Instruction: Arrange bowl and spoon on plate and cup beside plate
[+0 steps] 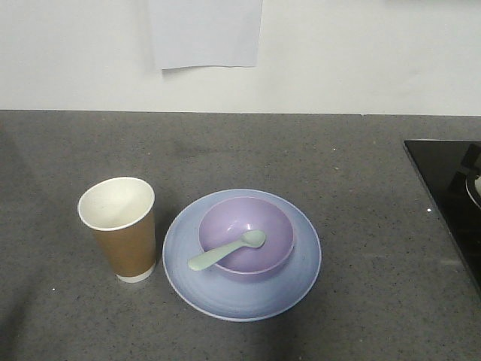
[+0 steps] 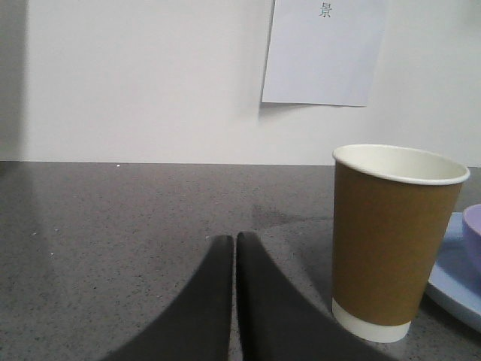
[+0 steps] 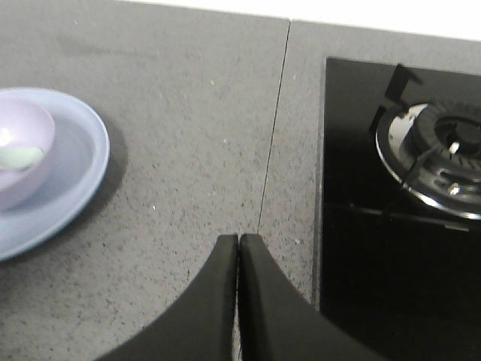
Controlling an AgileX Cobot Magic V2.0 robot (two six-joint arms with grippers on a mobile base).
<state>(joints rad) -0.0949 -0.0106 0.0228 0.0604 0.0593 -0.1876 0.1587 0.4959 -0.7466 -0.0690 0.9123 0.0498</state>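
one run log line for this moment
lavender plastic bowl on pale blue plate | mint spoon in bowl | brown paper cup beside plate | left claw shut | right claw shut

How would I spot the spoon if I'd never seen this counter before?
Find the wide, shallow pale blue plate on the grey speckled countertop, right of the brown paper cup. On it sits a lavender plastic bowl. The small mint-green plastic spoon lies in the bowl, the only green thing.

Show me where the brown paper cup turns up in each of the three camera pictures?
Front view: the cup stands lower left, just left of the plate.
Left wrist view: right of centre, upright, beside the plate's edge.
Right wrist view: not in it.
Shared landmark: the pale blue plate, seen in all three.
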